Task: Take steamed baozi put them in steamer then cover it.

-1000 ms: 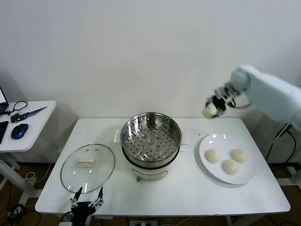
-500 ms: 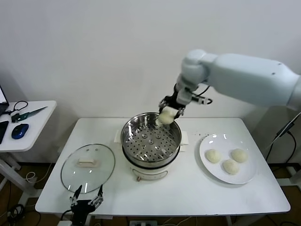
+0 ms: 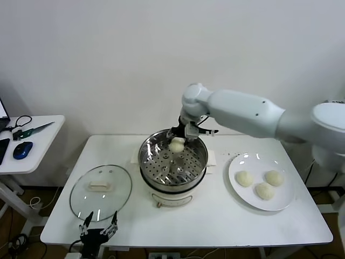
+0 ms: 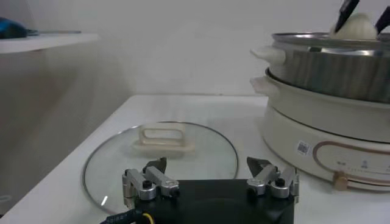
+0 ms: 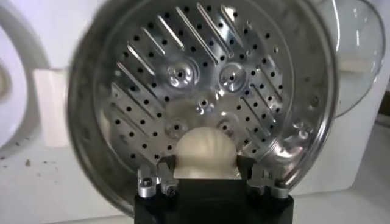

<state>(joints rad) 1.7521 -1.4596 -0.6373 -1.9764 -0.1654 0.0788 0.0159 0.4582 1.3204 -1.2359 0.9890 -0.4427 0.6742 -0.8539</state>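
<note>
Four buns: one bun (image 3: 176,144) sits between the fingers of the right gripper (image 3: 177,141); three more buns (image 3: 243,178) lie on the white plate (image 3: 284,201) on the right side of the table.
Right gripper: it clenches the bun from both sides and holds it well above the holed floor of the steamer (image 3: 173,159), at about rim height, toward the back rim. In the right wrist view the bun (image 5: 206,152) fills the gap between the two fingers (image 5: 157,180), with the shiny floor of the steamer (image 5: 201,85) under it.
Left gripper: it (image 3: 98,232) waits low at the front edge of the table, fingers spread wide and holding nothing. In the left wrist view its fingers (image 4: 148,180) point at the lid.
Lid: the glass lid (image 3: 101,191) lies flat on the table, left of the steamer and apart from it, handle up.
Steamer: it sits in the middle of the table on a white pot base (image 3: 171,196), with no lid on.
Table: white (image 3: 215,224), against a white wall. A small side table (image 3: 29,141) stands at the far left with a blue mouse (image 3: 21,150) and scissors (image 3: 33,130) on it.
Change: a second ago the right gripper held the bun high above the plate side; half a second ago it was over the back rim of the steamer. Now it is lower, at about the height of the basket's rim. The lid, plate and left gripper are where they were.
</note>
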